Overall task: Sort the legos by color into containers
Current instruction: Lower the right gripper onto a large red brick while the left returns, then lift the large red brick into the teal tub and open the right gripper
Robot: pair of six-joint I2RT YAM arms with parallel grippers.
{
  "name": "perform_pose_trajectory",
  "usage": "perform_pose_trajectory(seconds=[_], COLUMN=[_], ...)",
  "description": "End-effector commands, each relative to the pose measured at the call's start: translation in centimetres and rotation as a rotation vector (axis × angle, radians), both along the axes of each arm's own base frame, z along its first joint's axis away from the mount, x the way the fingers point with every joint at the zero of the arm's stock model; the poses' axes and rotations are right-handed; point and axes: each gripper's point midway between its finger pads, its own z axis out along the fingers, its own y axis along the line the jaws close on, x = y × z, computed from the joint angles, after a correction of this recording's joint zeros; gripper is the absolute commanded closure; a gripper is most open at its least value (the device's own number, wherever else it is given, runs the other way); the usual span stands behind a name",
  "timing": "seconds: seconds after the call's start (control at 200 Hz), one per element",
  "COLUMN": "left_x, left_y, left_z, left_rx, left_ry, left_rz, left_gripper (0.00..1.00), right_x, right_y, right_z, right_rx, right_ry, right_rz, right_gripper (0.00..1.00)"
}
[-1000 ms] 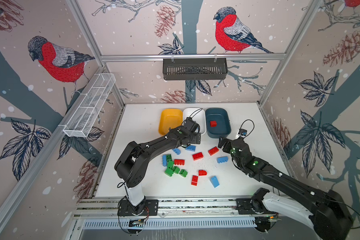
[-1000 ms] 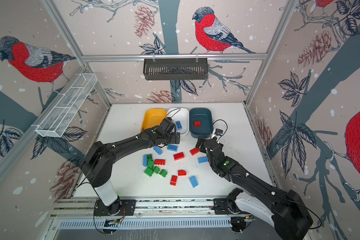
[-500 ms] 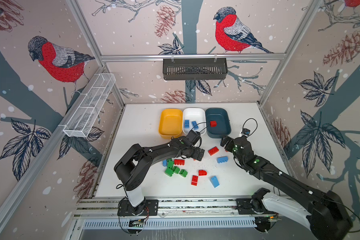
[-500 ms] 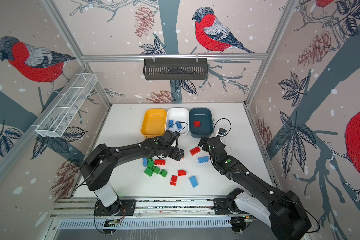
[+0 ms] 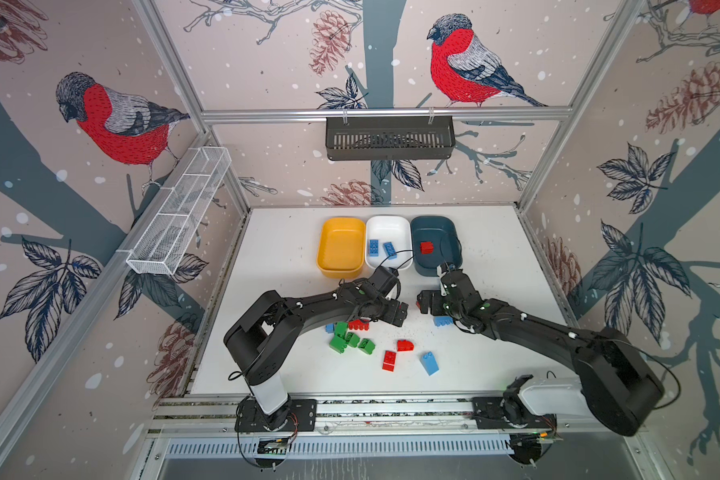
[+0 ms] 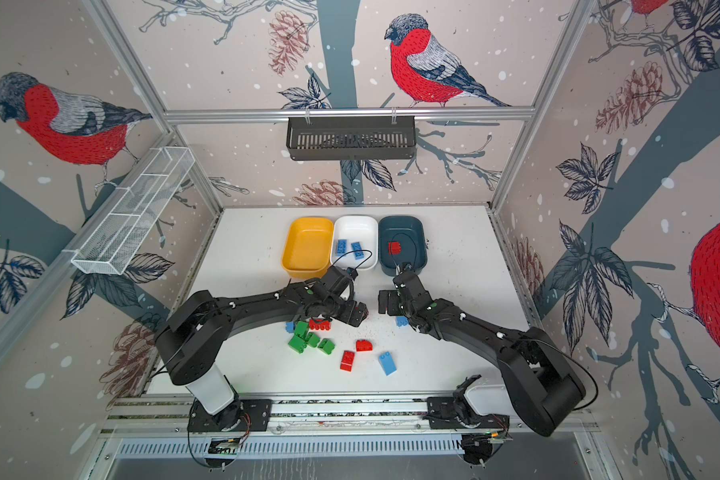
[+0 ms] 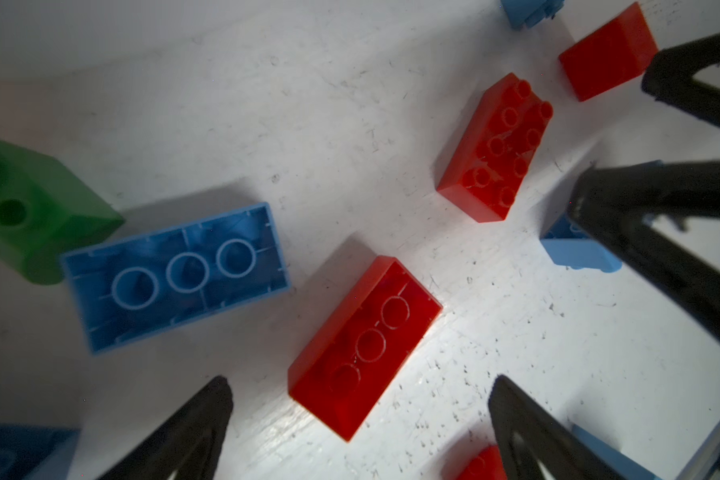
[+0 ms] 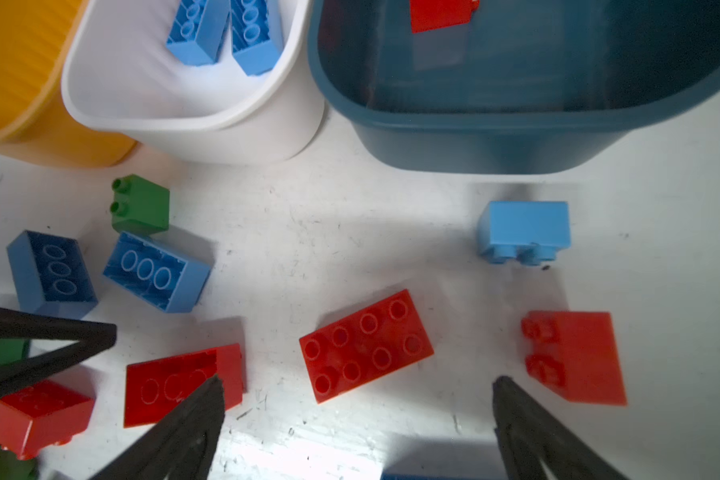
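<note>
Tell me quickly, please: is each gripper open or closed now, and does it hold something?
Left gripper: open, holding nothing.
Right gripper: open, holding nothing.

White wire-mesh basket [image 5: 179,216] and black slotted basket [image 5: 389,137] high on bird-papered walls [image 5: 267,75], white table [image 5: 283,249] beneath.

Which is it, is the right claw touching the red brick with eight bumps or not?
Apart. In the right wrist view, white table shows between each finger of the open right claw and the red brick.
</note>
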Motion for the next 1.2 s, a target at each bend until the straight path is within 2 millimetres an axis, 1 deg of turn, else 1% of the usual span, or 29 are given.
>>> perform_pose_trajectory(seconds=[0.0,0.095,0.21,0.335,0.41,0.475,0.565,0.605,0.705,0.86,1.011,1.116,1.196], left_x=[0.6,0.8,1.1,1.2,1.1,1.2,1.1,1.2,1.2,1.0,0.6,0.6,0.7], left_y=[0.2,0.7,1.2,2.0,2.5,2.8,3.3,3.4,3.7,4.0,3.8,3.8,3.9], left_z=[0.9,1.4,2.1,2.2,2.2,2.3,2.4,2.6,2.9,2.9,3.6,3.8,3.8], left_rx=[-0.028,-0.047,-0.072,-0.084,-0.089,-0.095,-0.104,-0.11,-0.116,-0.13,-0.188,-0.203,-0.202], left_ry=[-0.042,-0.064,-0.088,-0.093,-0.093,-0.094,-0.101,-0.106,-0.119,-0.121,-0.127,-0.132,-0.137], left_rz=[0.05,0.082,0.138,0.198,0.233,0.259,0.287,0.297,0.308,0.32,0.32,0.325,0.332], left_gripper=[0.03,0.03,0.03,0.03,0.03,0.03,0.03,0.03,0.03,0.03,0.03,0.03,0.03], right_x=[0.2,0.8,0.9,0.9,1.0,0.8,0.7,0.6,0.8,0.7,0.8,1.0,1.1], right_y=[0.7,0.5,0.9,1.5,1.0,1.1,1.0,0.8,0.5,1.0,0.9,0.9,1.0], right_z=[-0.6,-1.6,-2.6,-3.7,-4.3,-4.6,-5.0,-5.2,-5.6,-5.7,-5.2,-3.8,-2.0], right_rx=[-0.041,-0.111,-0.165,-0.205,-0.24,-0.25,-0.259,-0.267,-0.304,-0.329,-0.338,-0.314,-0.281], right_ry=[0.001,0.011,0.021,0.042,0.056,0.061,0.069,0.072,0.07,0.055,0.042,0.001,-0.051], right_rz=[0.078,0.071,0.106,0.139,0.121,0.122,0.123,0.118,0.104,0.131,0.125,0.113,0.109], right_gripper=[0.05,0.05,0.07,0.13,0.16,0.18,0.24,0.29,0.32,0.38,0.42,0.44,0.44])
